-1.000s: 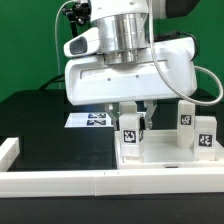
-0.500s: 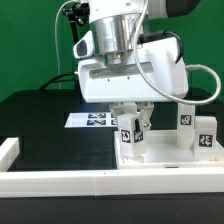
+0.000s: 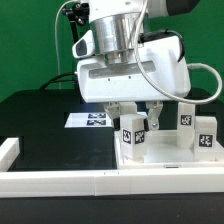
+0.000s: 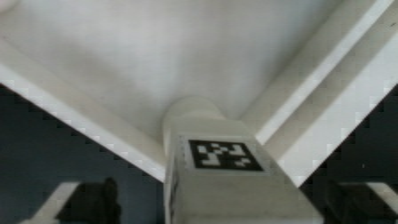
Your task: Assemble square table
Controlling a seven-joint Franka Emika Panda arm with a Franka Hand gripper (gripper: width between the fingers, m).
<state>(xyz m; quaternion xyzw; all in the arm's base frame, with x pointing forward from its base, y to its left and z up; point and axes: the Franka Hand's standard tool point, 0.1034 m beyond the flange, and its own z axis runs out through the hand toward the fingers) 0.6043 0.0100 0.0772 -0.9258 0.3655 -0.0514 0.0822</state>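
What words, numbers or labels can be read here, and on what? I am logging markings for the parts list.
No words, brands or numbers are readable.
Black-and-white square tags, patterns only, on the legs.
The same kind of tag on the leg in the wrist view.
Tags on the marker board: too small to make out.

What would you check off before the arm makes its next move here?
1. Tool open around the leg: ok, fingers stand clear on both sides.
2. Leg upright on the panel: ok.
3. Leg fully screwed in: cannot tell.
4. Other legs standing: ok, two seen at the exterior view's right.
5. Fourth leg in place: cannot tell.
6. Marker board flat on the table: ok.
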